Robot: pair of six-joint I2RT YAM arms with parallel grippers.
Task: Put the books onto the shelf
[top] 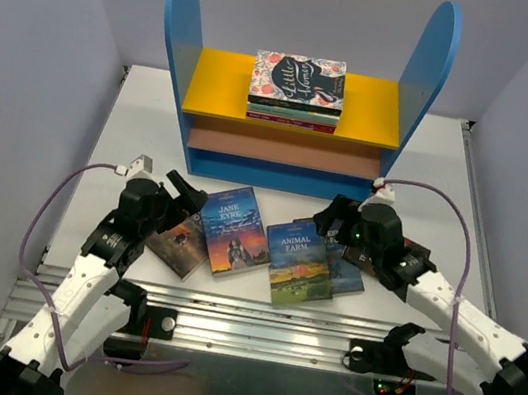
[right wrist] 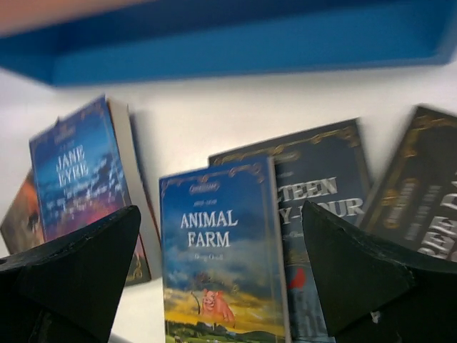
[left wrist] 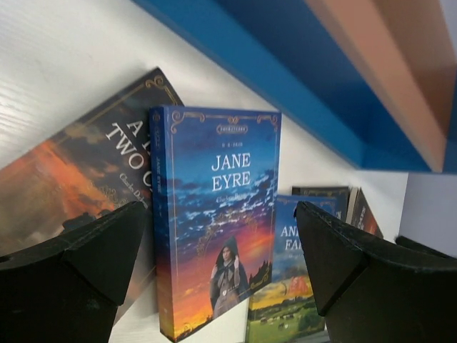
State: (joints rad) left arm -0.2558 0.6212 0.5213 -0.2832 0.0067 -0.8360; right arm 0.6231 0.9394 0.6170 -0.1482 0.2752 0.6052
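Note:
Several books lie flat on the white table in front of the shelf (top: 182, 32): Tale of Two Cities (top: 180, 242), Jane Eyre (top: 235, 230), Animal Farm (top: 298, 262), Nineteen Eighty-Four (top: 347, 275) and a dark one (right wrist: 421, 186) partly under the right arm. My left gripper (top: 183, 194) hovers open over the left books; in its wrist view Jane Eyre (left wrist: 218, 179) sits between the wide fingers (left wrist: 93, 257), untouched. My right gripper (top: 332, 217) is open too, with Animal Farm (right wrist: 221, 264) framed between its fingers (right wrist: 357, 271), which hold nothing.
A flat stack topped by the floral Little Women cover (top: 297, 90) rests on the shelf's yellow upper board (top: 222, 84). The shelf's blue base (right wrist: 235, 46) is just beyond the books. A metal rail (top: 253, 323) runs along the near edge; pale walls enclose the table.

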